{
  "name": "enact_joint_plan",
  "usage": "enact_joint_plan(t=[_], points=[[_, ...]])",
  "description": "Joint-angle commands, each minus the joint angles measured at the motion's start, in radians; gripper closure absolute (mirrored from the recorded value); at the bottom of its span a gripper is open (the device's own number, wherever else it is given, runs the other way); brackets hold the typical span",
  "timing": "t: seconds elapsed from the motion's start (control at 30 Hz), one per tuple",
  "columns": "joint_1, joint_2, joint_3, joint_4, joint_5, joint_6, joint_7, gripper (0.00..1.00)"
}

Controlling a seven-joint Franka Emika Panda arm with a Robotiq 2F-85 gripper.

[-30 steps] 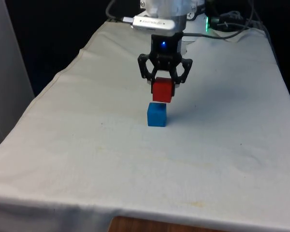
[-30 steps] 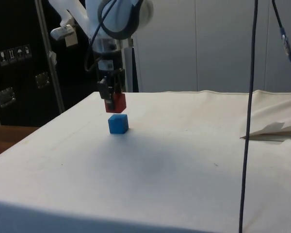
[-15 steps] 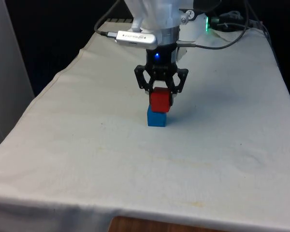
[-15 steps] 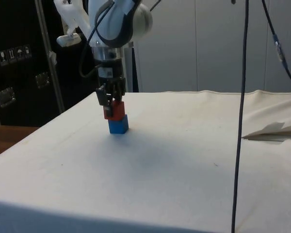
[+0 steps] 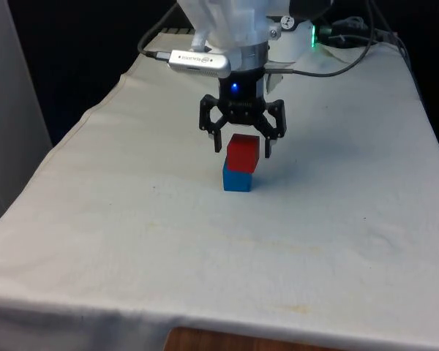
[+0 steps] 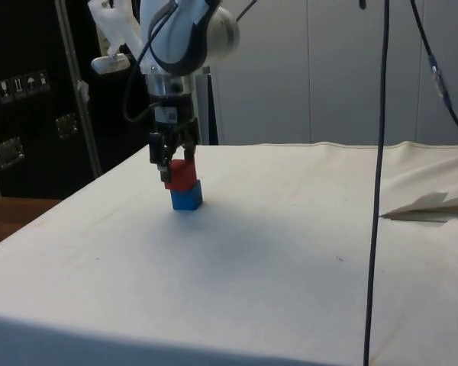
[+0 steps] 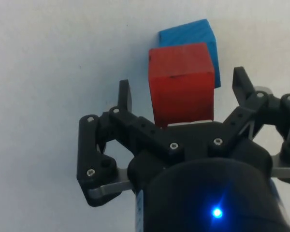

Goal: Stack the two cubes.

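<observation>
On the white cloth table (image 5: 336,241), the main risk is to the stack: the red cube (image 5: 243,153) sits on the blue cube (image 5: 237,178) slightly askew rather than square, so a finger brushing it as the arm lifts away could tip or slide it off. The gripper (image 5: 242,144) stands spread wide around the red cube, both fingers clear of its sides, holding nothing.

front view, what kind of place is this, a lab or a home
Most likely a robot lab: a cloth-covered table holding just a red cube stacked on a blue cube, an open claw above them, and dark cabinets behind.
</observation>
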Motion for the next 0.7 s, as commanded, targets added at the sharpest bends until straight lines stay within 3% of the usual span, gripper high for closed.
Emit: enact_joint_plan(t=[0.0, 0.03, 0.07, 0.3, 0.5, 0.53, 0.57, 0.67], points=[[0.0, 0.0, 0.0, 0.0, 0.0, 0.0, 0.0, 0.0], [-0.009, 0.004, 0.011, 0.006, 0.015, -0.004, -0.011, 0.0], [-0.01, 0.003, 0.011, 0.006, 0.016, -0.005, -0.013, 0.0], [0.004, -0.04, -0.008, 0.006, -0.01, -0.039, 0.005, 0.0], [0.009, -0.08, -0.017, 0.002, -0.028, -0.07, 0.012, 0.0], [0.002, -0.073, -0.009, 0.007, -0.016, -0.065, 0.001, 0.0], [0.009, -0.085, -0.018, 0.0, -0.031, -0.072, 0.013, 0.0], [0.009, -0.106, -0.019, -0.007, -0.042, -0.08, 0.014, 0.0]])
